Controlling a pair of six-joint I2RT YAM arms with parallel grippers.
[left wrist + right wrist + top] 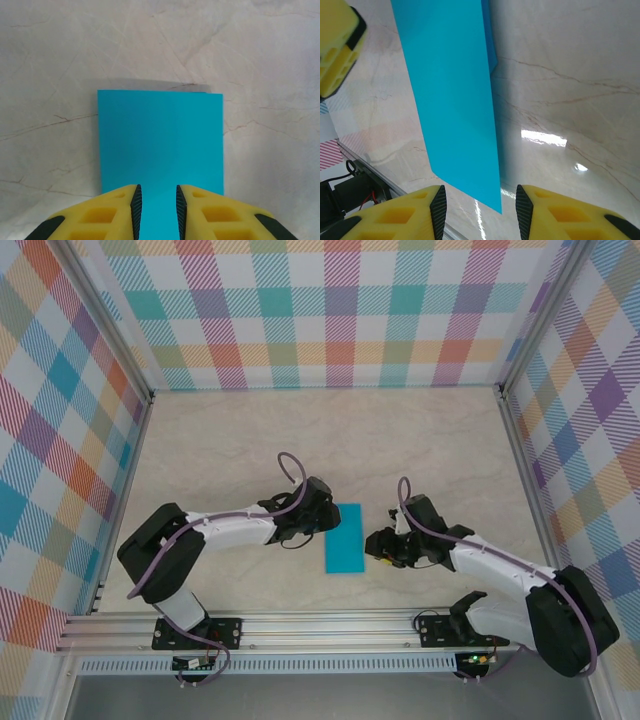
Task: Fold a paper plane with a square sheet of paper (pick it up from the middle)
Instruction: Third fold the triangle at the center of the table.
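The square sheet of paper (343, 538) lies on the table as a narrow teal rectangle, folded double, between the two arms. My left gripper (327, 519) hangs over its left long edge. In the left wrist view its jaws (156, 202) stand a small gap apart over the teal sheet (160, 140), with nothing pinched between them. My right gripper (374, 546) sits just right of the paper, open. In the right wrist view the sheet's (452, 100) near corner points into the wide gap of that gripper (480, 207). The paper plane is not made yet.
The marble tabletop (420, 440) is bounded by checked walls at the back and sides, with an aluminium rail (320, 625) along the near edge. One yellow left fingertip (335, 50) appears at the top left of the right wrist view.
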